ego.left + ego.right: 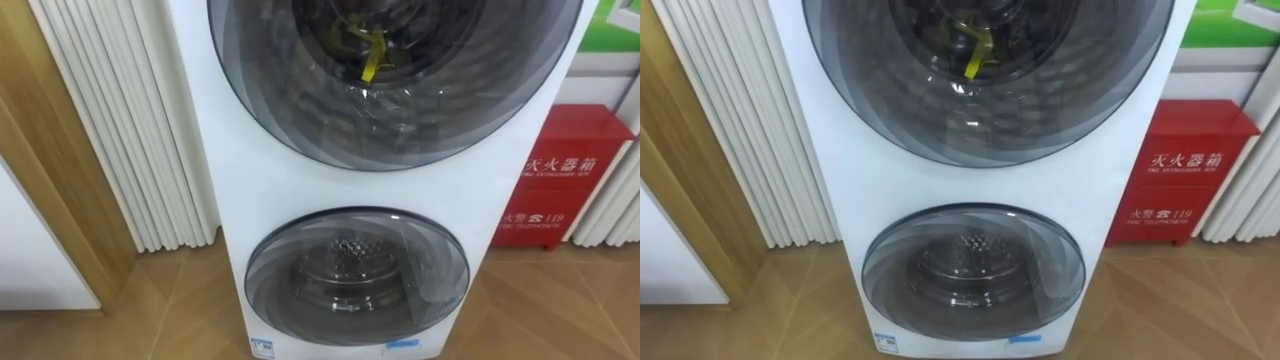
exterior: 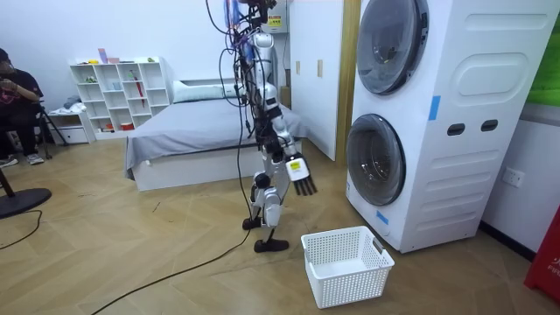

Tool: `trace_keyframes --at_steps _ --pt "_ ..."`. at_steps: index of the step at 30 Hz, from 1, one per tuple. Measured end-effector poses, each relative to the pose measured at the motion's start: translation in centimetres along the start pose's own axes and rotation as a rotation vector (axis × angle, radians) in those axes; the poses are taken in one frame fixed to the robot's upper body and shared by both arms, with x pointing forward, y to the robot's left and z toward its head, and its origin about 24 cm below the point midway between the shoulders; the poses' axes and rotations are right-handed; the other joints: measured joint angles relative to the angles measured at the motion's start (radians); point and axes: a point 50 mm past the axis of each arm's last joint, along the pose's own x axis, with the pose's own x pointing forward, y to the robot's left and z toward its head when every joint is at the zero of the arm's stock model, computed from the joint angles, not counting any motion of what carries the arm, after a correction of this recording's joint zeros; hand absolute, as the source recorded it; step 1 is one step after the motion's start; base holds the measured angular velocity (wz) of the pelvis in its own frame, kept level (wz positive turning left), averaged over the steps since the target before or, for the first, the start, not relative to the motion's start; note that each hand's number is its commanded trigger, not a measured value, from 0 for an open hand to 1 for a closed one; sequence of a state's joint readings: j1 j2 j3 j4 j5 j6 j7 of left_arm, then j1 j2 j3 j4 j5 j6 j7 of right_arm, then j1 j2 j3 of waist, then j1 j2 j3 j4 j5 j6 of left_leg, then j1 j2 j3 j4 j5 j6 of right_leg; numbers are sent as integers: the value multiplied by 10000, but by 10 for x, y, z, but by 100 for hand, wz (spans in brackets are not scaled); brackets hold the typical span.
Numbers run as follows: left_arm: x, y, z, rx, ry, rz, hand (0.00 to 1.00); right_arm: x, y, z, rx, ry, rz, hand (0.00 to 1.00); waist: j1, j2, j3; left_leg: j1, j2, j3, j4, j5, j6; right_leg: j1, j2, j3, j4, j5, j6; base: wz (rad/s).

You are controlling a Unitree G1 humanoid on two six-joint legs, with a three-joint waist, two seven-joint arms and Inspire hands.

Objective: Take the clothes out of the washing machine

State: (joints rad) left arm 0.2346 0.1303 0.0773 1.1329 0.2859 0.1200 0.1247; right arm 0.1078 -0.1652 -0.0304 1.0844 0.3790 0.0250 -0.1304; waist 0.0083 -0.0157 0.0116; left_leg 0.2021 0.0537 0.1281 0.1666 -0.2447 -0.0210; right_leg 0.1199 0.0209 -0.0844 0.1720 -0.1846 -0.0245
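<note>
White stacked washing machine [image 1: 300, 190] with its upper door [image 1: 400, 130] and lower door [image 1: 357, 275] both closed; a yellow piece of clothing [image 1: 370, 55] lies inside the upper drum. The robot stands facing the machine, its right hand [image 2: 302, 179] hanging with fingers straight, holding and touching nothing. A white laundry basket [image 2: 350, 284] sits on the floor to the robot's right.

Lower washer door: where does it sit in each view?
Left eye view: lower washer door, bottom centre.
Right eye view: lower washer door, bottom centre, a little further left.
Room view: lower washer door, right of centre, mid-height.
Shared landmark: upper door directly above it.
</note>
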Motion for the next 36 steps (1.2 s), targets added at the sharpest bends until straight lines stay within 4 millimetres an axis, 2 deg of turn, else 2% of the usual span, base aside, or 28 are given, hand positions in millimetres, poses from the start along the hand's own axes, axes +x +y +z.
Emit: trace_keyframes --at_steps 2,3,5,6,9,14,20,26,32,36 --pt "1 10 1 64 -109 261 0 1 2 31 430 -1056 -322 0 -37 -146 9 -4 -12 -2 9 0 0 13 5 -38 3 -6 11 7" --pt "1 12 1 81 -144 319 0 0 1 39 352 -1365 -392 0 -27 -177 5 -4 -15 -2 10 0 0 10 4 -36 -5 -4 13 0" --pt "1 16 -1 -186 -99 460 0 -4 -3 76 367 -2693 -715 0 -8 -219 4 3 -39 18 21 0 0 -3 -10 7 -9 8 33 -5" --pt "1 17 -2 -242 -64 484 0 -6 -5 84 414 -3045 -810 0 -13 -272 -18 2 -45 18 20 0 0 -1 -14 9 -5 9 37 0" --pt "0 24 -5 -310 -134 721 0 -25 -8 134 592 -5192 -1161 0 -51 -289 -66 -13 -49 16 5 1 2 9 -16 -11 11 22 54 0" --pt "0 28 -6 -354 -84 870 0 -45 -7 183 422 -7030 -1518 0 -7 -367 -81 -105 -47 9 -5 2 2 -97 -15 -12 144 23 52 -1" --pt "1 30 -3 -284 -173 903 0 -71 3 226 702 -8711 -1455 0 14 -362 -90 -154 -46 5 -23 3 4 -156 -15 -35 166 26 54 1" --pt "0 29 -8 -268 19 722 0 -101 2 266 1169 -10318 -1607 0 94 -419 -101 -171 -34 -2 -2 3 4 -164 -12 -64 179 32 43 1" --pt "0 29 -9 -248 117 623 0 -120 0 293 1779 -11113 -1532 0 249 -432 -112 -352 -32 -257 22 4 6 -357 -22 -214 300 42 30 7" --pt "-1 31 -4 -169 -142 748 0 -121 0 298 1883 -11109 -1575 0 302 -486 -125 -362 -33 -406 33 5 8 -352 -35 -328 310 41 27 11"
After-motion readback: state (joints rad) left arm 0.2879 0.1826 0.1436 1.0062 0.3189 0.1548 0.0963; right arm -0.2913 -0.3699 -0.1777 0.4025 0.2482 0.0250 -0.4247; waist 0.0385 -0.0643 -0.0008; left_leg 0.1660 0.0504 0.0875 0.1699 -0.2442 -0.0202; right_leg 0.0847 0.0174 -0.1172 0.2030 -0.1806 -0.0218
